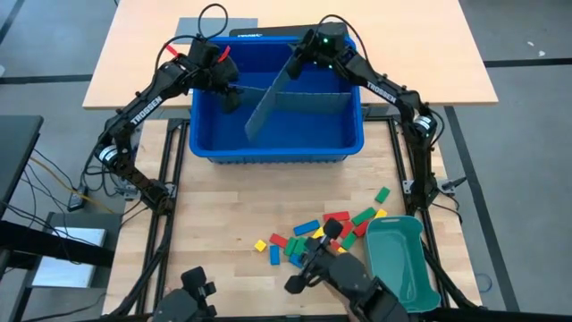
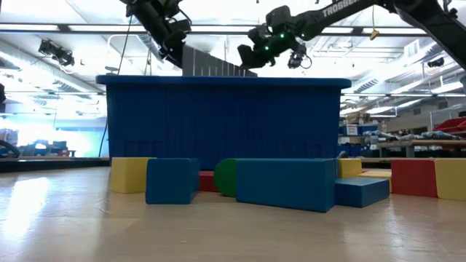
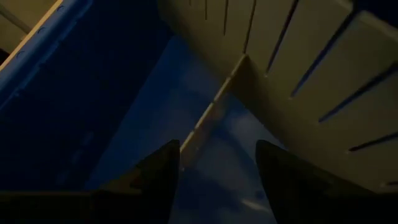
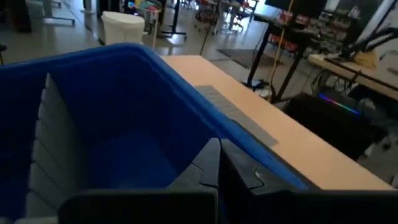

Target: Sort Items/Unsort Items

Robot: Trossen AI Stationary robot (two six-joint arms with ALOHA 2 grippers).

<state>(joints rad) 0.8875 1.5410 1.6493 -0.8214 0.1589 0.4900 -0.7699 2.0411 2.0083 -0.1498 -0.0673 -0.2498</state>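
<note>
blue bin [image 4: 155, 68] | grey divider [image 4: 53, 155] inside | right gripper [image 4: 219, 163] closed at rim

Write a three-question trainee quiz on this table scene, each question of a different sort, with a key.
1. True or false: the toy blocks lie inside the blue bin.
2. Which end effector is shut on the top edge of the tilted grey divider? A) left B) right C) neither
3. Fill in: the teal tray sits on the ______ side of the block pile in the high view.

Key
1. False: they lie on the wooden table, in front of the bin.
2. C: neither end effector grips it; the left end effector is open inside the bin.
3. Right.
</note>
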